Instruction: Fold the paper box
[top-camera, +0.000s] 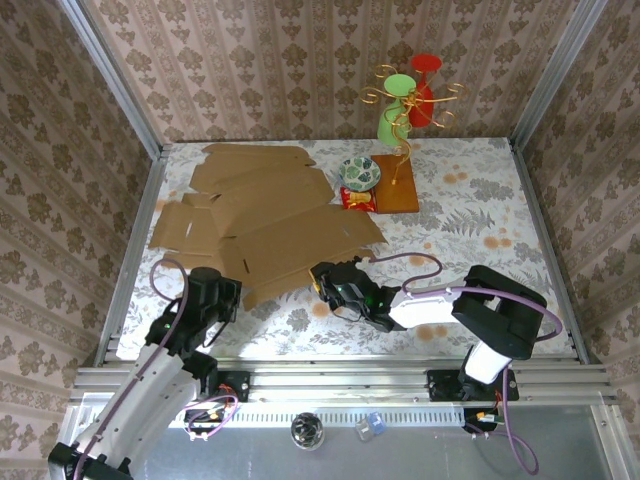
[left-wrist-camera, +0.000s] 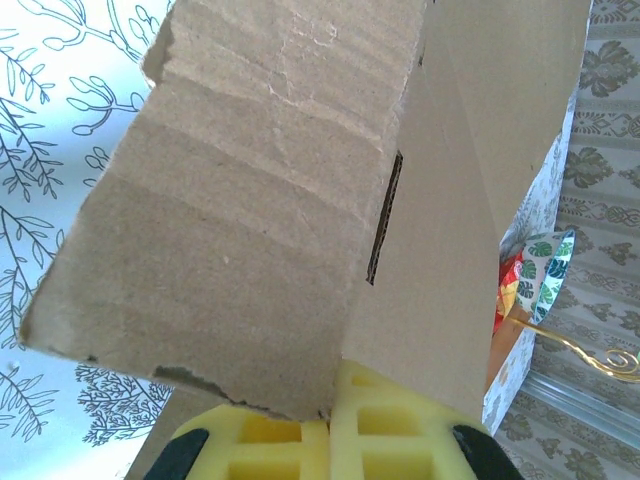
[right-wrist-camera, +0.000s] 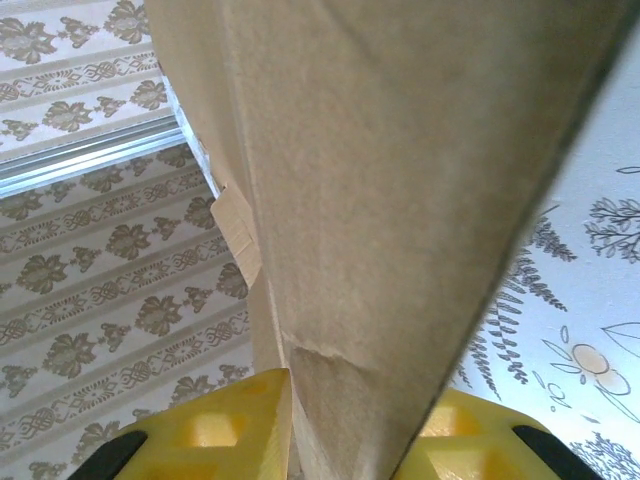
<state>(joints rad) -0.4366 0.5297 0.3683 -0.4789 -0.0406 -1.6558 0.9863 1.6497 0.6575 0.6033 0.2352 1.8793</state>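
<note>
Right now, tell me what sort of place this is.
Probably a robot test booth dressed like a home: wallpaper panels in a metal frame, and a floral tablecloth on the table.

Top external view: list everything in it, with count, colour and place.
cardboard blank: one, brown, flat, centre-left.
wire stand: one, gold, far middle.
green cup: one, green, on stand.
red cup: one, red, on stand.
base board: one, orange, under stand.
leaf-print dish: one, green-white, left of board.
packet: one, red, beside dish, nearer.
tablecloth: one, white floral, over table.
left claw: one, black, shut on cardboard's near-left corner.
right claw: one, black, astride cardboard's near edge.
</note>
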